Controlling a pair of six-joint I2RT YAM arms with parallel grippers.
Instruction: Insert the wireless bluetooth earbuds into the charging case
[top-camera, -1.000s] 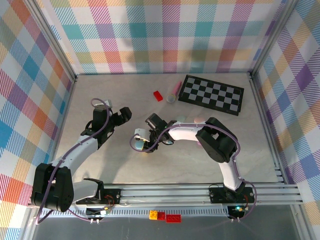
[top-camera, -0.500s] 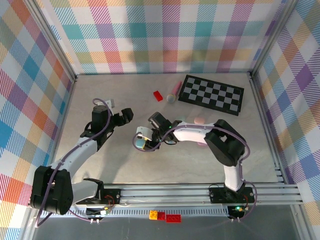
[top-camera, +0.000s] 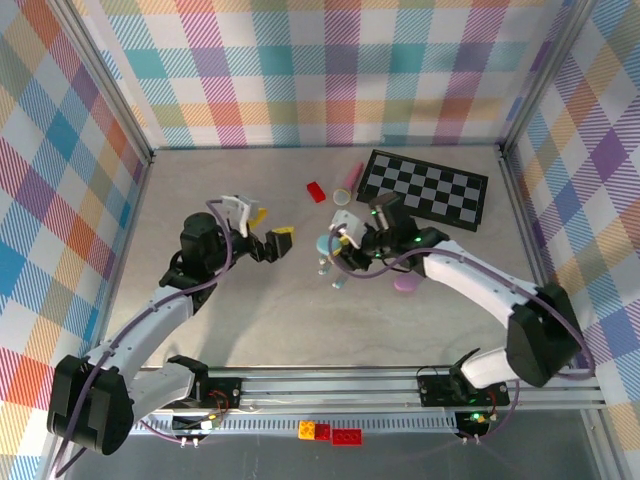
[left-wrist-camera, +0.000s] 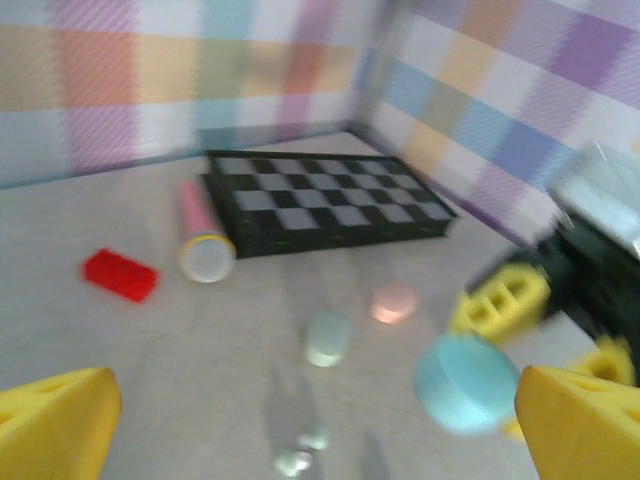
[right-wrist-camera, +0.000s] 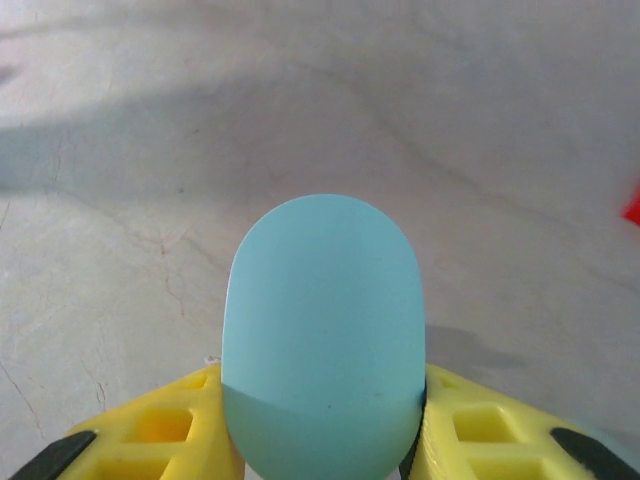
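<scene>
The top external view shows both arms whole. The left arm runs from its base at the near-left corner diagonally toward the middle of the worktop (top-camera: 200, 180), its wrist turned to the right. The right arm bends out at the elbow on the right, its forearm stretched leftward. The two ends face each other near the centre, apart.

The left gripper (top-camera: 272, 224) has its yellow fingers (left-wrist-camera: 50, 420) spread wide with nothing between them. The right gripper (top-camera: 335, 240) has its fingers (right-wrist-camera: 150, 430) closed on the teal charging case (right-wrist-camera: 320, 330), pinching it at both sides; the right wrist view shows this grip plainly, with the oval face of the case toward the camera.

The left wrist view, though blurred, shows two tiny whitish-mint earbuds (left-wrist-camera: 305, 450) lying on the worktop just before the left fingers, close together; from above they are a faint speck below the held case. Beyond them lie a pale mint oval piece (left-wrist-camera: 327, 337) and a pink round piece (left-wrist-camera: 393, 302). Further back are a red brick (left-wrist-camera: 120, 275) and a pink tube (left-wrist-camera: 200, 240) beside the checkerboard (left-wrist-camera: 330, 200).
</scene>
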